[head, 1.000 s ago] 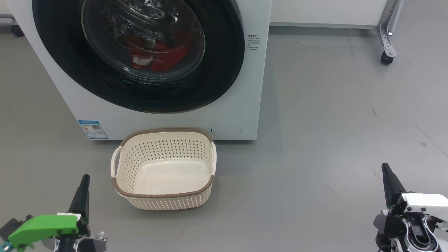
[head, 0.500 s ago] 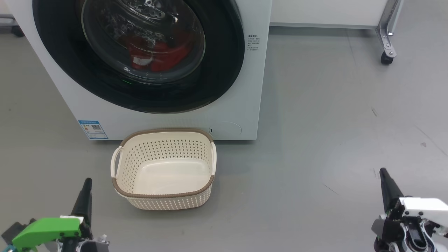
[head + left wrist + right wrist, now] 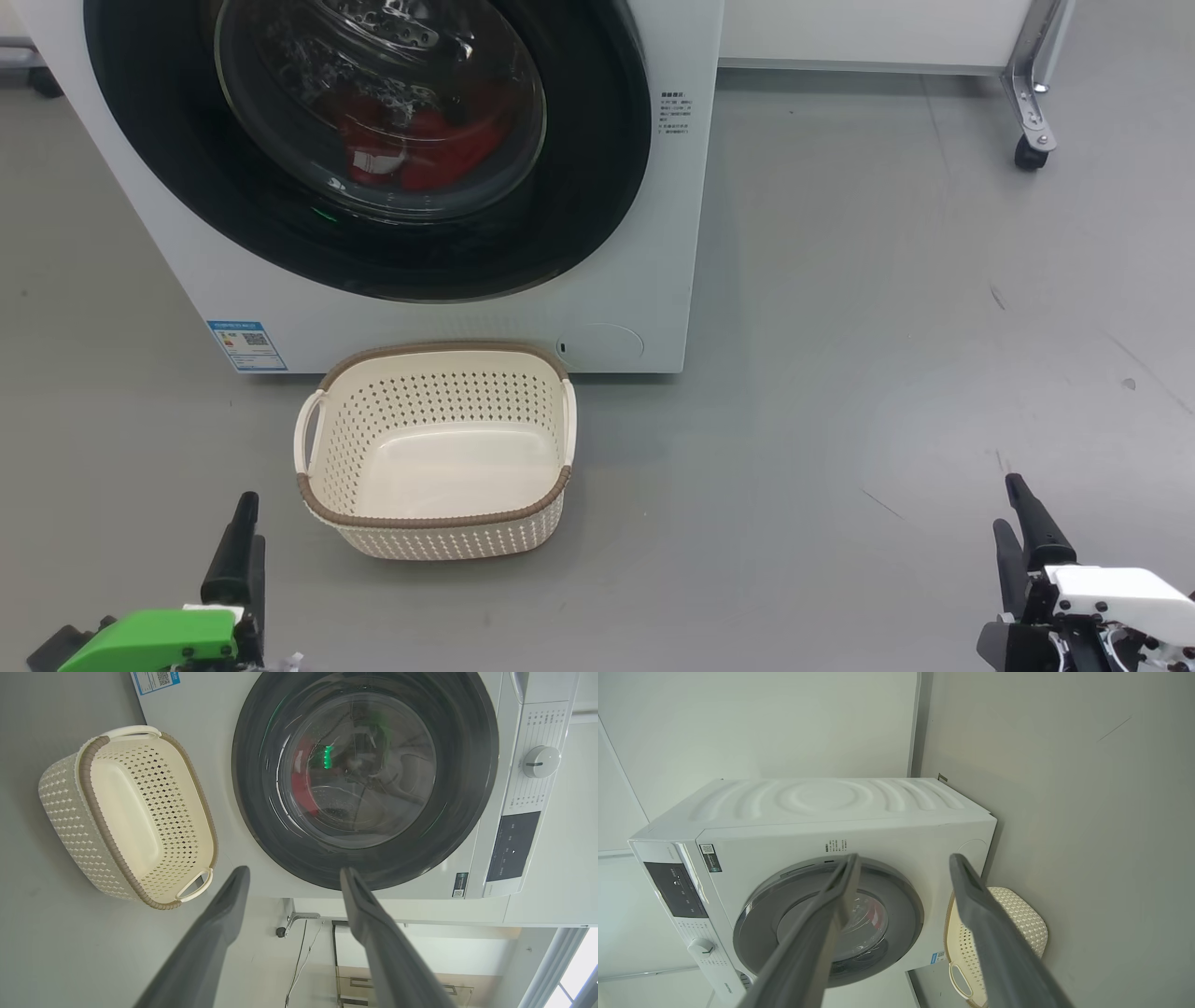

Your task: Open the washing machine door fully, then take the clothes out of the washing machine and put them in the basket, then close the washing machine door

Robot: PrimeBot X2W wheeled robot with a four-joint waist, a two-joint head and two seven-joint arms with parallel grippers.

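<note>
Jaws of the left gripper (image 3: pixel 290 877) stood spread wide, nothing between them. It sat low at the lower-left corner of the head view, above the grey floor (image 3: pixel 887 327), well apart from everything else.

Just right of it, the basket (image 3: pixel 448 539) sat upright on the floor, directly in front of the washing machine (image 3: pixel 644 280). It was near the machine's base; contact could not be told. On the machine's lower-left front, a blue sticker (image 3: pixel 246 345), just beyond the basket's left handle.

Noted the washing machine door (image 3: pixel 579 187) shut, its black rim flush against the white front in the right wrist view. Behind its glass bowl lay the clothes (image 3: pixel 439 149), inside the drum: red with a white patch, toward the lower part of the glass.

At the machine's lower-right front, a small round flap (image 3: pixel 602 343), just beyond the basket's right corner. In the left wrist view, a control dial (image 3: pixel 539 761) on the panel. Further right across the floor, a metal leg on a caster (image 3: pixel 1030 149) at the far upper right.

Jaws of the right gripper (image 3: pixel 904 858) were likewise released, fingers parted and holding nothing. It sat low at the lower-right corner of the head view, well apart from basket and machine.
</note>
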